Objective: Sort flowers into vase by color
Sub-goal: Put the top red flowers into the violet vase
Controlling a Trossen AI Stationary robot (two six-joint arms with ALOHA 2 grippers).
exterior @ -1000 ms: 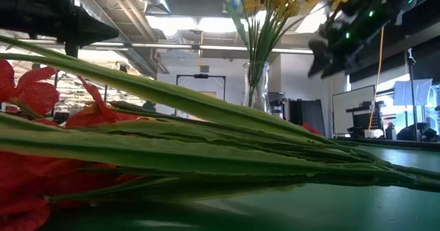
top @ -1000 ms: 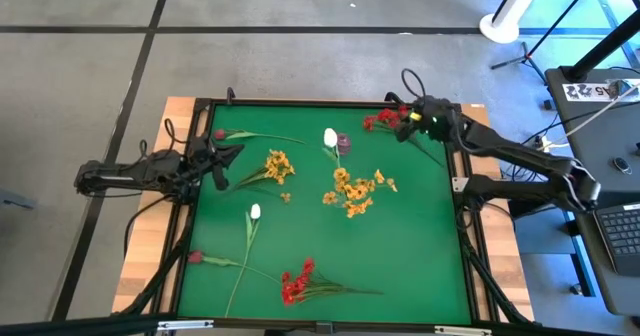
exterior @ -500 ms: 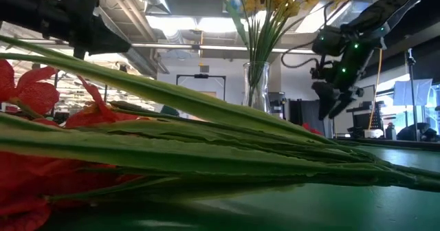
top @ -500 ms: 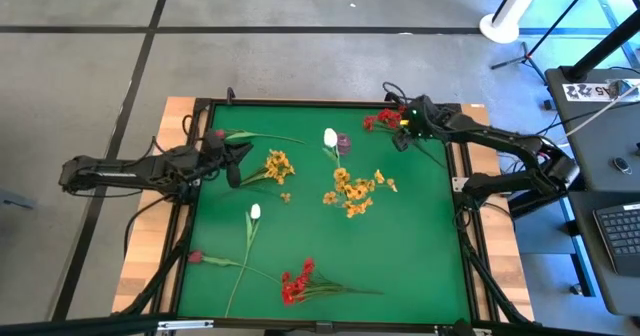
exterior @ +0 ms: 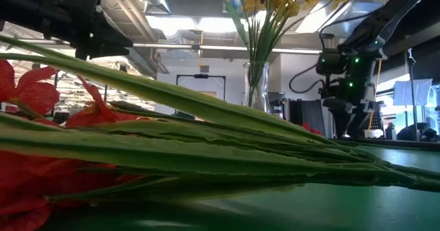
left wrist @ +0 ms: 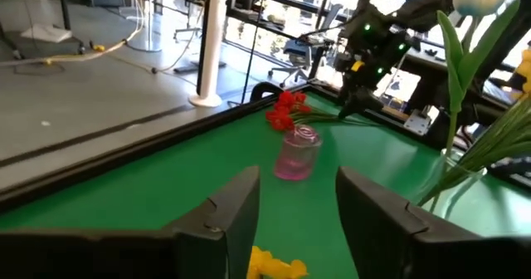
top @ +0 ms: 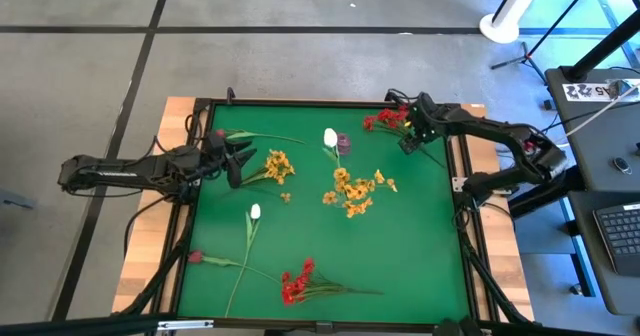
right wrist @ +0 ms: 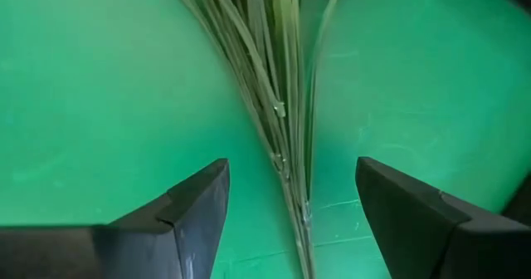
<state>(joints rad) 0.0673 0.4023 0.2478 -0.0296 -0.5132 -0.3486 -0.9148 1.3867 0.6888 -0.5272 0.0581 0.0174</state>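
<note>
A red blossom cluster [top: 385, 119] lies at the table's far right, its green stems [right wrist: 282, 121] running toward the near right. My right gripper [top: 408, 142] points down over these stems, open, one finger on each side [right wrist: 290, 217], touching nothing; it also shows in the low view [exterior: 347, 117]. My left gripper [top: 232, 162] is open and level at the left, just short of a yellow blossom cluster [top: 277, 164] lying on the mat; a bit of that yellow cluster [left wrist: 274, 264] shows between its fingers.
A glass vase [exterior: 256, 85] with yellow blossoms [top: 352, 191] stands mid-table, a small pink vase [left wrist: 297, 153] behind it. A white tulip [top: 255, 212], a dark bud [top: 195, 257], a red cluster [top: 297, 281] and a pink-maroon bud [top: 220, 134] lie on the green mat.
My right gripper has tipped from a slant to pointing down and has dropped toward the stems of the far red cluster. My left gripper has gone a little toward the table's right, nearer the yellow cluster, and has then kept still.
</note>
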